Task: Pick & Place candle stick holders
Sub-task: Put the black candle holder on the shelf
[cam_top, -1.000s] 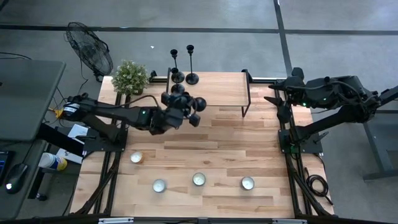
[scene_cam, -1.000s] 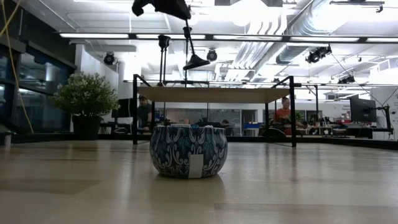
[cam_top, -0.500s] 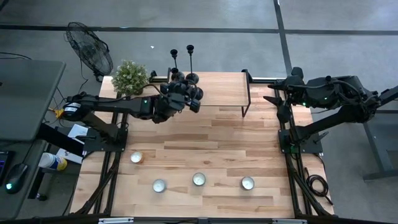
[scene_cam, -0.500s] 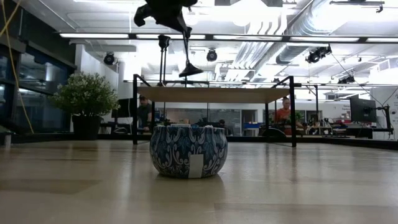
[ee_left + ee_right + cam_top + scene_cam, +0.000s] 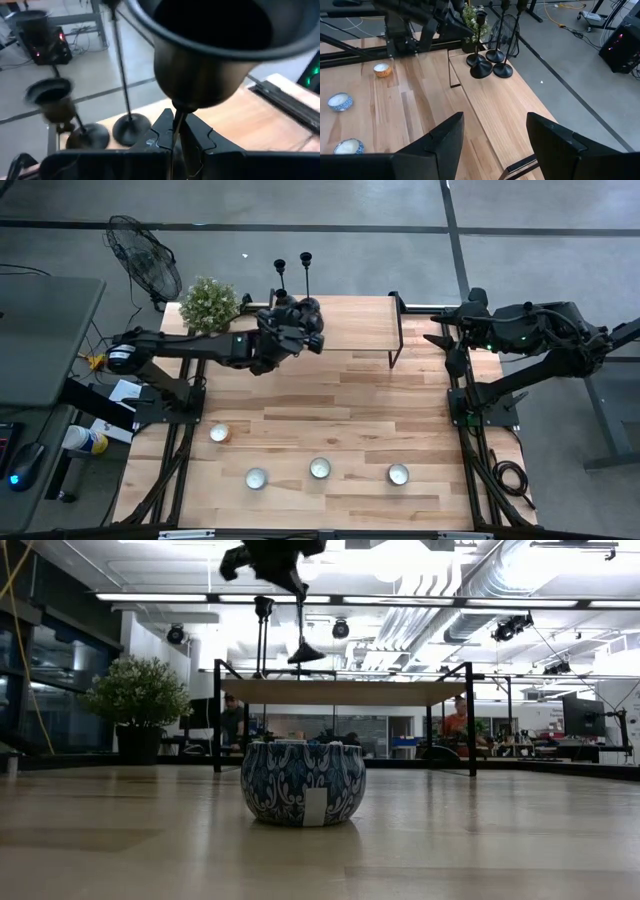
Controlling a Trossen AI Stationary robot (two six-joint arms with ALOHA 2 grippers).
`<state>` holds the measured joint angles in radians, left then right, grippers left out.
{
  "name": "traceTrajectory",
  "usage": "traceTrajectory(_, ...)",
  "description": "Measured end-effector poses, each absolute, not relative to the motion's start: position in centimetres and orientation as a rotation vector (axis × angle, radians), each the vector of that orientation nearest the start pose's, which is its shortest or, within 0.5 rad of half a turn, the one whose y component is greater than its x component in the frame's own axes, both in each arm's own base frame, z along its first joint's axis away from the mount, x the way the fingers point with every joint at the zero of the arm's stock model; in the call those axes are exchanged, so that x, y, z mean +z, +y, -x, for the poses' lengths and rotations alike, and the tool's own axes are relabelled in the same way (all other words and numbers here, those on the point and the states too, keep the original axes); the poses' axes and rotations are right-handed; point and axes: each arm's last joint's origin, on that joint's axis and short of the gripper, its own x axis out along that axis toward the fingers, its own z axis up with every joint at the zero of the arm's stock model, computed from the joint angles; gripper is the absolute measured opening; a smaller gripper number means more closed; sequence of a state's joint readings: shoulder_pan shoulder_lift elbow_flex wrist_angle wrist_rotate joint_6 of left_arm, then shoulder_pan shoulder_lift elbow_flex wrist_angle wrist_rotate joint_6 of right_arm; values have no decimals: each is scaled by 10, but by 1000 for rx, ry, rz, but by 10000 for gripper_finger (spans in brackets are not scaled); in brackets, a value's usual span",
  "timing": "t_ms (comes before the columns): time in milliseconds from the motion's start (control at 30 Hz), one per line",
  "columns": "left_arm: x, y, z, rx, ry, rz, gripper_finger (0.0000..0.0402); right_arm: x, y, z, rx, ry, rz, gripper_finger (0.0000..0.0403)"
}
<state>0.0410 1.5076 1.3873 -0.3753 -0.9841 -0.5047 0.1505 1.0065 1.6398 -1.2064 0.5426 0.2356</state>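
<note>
Overhead, the left gripper [image 5: 300, 330] hangs above the raised shelf [image 5: 350, 325] at the desk's far edge, its fingers [image 5: 165, 131] pinched on the thin stem of a candlestick [image 5: 200, 60] — base dangling clear of the shelf in the low view. Three more candlesticks [image 5: 487, 62] stand bunched just beyond those fingers, one close beside the carried base. The risk, as a judgement: lowered off line or tilted, the held base could knock a neighbour's stem and topple it, since the group is tight and each piece is top-heavy on a small foot. The right gripper [image 5: 492, 135] waits well away at the desk's other side, fingers partly open, holding nothing. Tealights [image 5: 319, 468] sit in a row on the pale wood desk [image 5: 330, 410] — with a potted plant [image 5: 209, 302] at a corner. Beyond lie a grey floor, a fan [image 5: 140, 250] and a bright workshop with people seated at distant benches.
</note>
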Motion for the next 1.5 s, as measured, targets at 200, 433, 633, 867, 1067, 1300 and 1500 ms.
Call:
traceTrajectory(200,386,49,-350,1097,326,147,6,470,3,-120,-442,493,-31,208)
traceTrajectory(433,397,54,-384,1080,410,113,6,470,3,-120,-441,494,-31,208)
traceTrajectory(633,393,61,-400,1050,397,242,6,470,3,-120,-441,494,-30,208)
traceTrajectory(867,386,69,-390,1150,451,248,6,470,4,-121,-418,495,-39,208)
traceTrajectory(1067,382,71,-384,1217,451,275,6,470,5,-121,-367,504,-55,208)
traceTrajectory(1300,380,77,-382,1247,443,309,6,469,7,-121,-308,515,-72,208)
traceTrajectory(1500,376,83,-379,1274,449,330,6,469,8,-122,-282,520,-80,208)
